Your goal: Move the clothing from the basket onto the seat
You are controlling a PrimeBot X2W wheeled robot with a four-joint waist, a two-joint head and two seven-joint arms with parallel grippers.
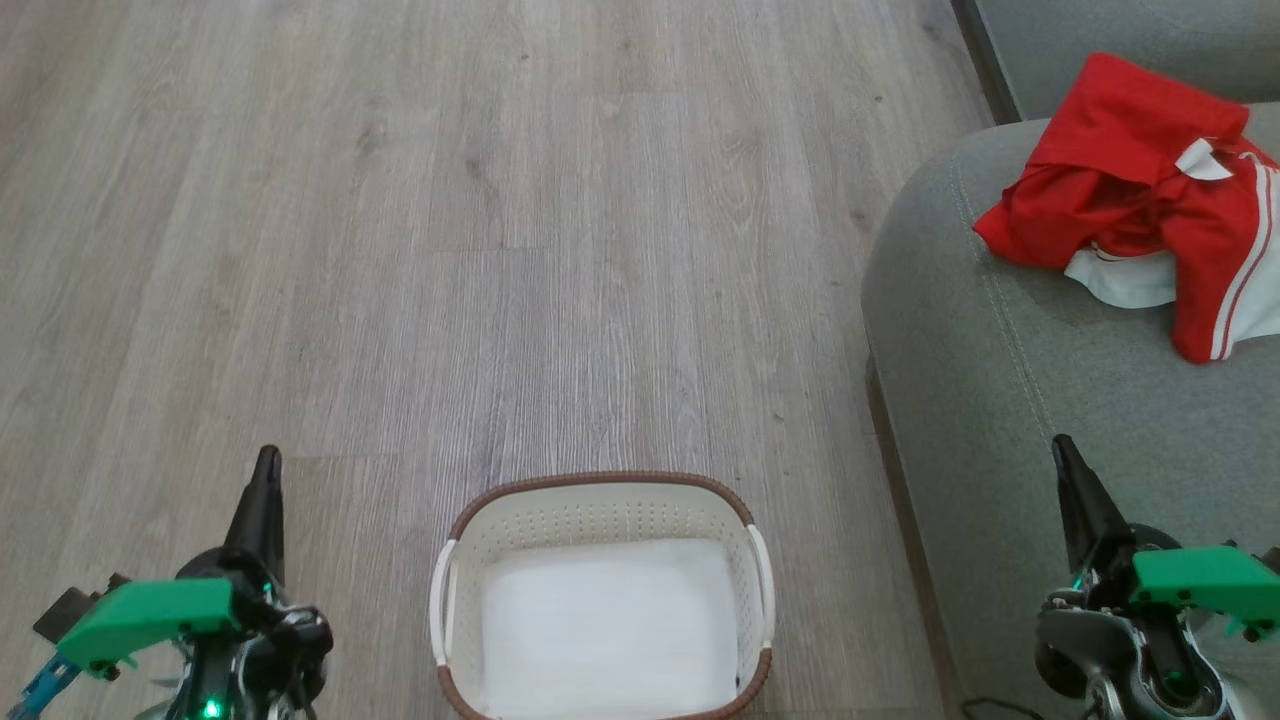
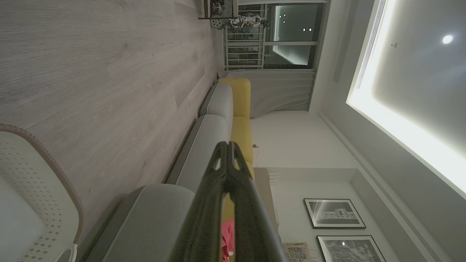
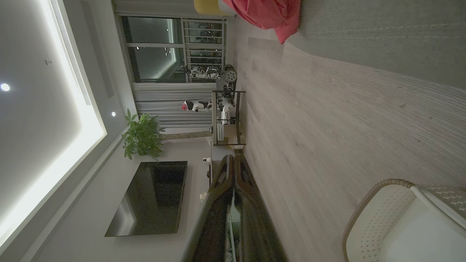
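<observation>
1. We work over a pale grey wood-plank floor point(image 1: 400, 250). The basket stands on it, and the seat rises along its right side in the head view.
2. The clothing point(image 1: 1140, 200) lies in a crumpled red heap with white trim on top of the seat point(image 1: 1000, 380). It is inside the stitched seam, toward the far end and well apart from the basket.
3. The basket point(image 1: 600, 495) sits on the floor just beside the seat's rounded edge. We see its bare white bottom with no garment in it.
4. We judge the transfer finished, with the moment falling at the closing step.
5. The left hand point(image 1: 267, 462) is clenched on nothing, its fingers pressed together, held level in the air to the left of the basket.
6. The right hand point(image 1: 1064, 450) is also clenched and empty, above the seat's near part and well apart from the clothing.
7. We think the next move calls for no grasp, only keeping both arms clear and checking that nothing red hangs over the seat's edge.
8. Farther out are yellow cushions point(image 2: 240, 98), framed pictures point(image 2: 333, 213), a dark television point(image 3: 153, 196), a potted plant point(image 3: 142, 136) and a barred window point(image 3: 204, 40).
</observation>
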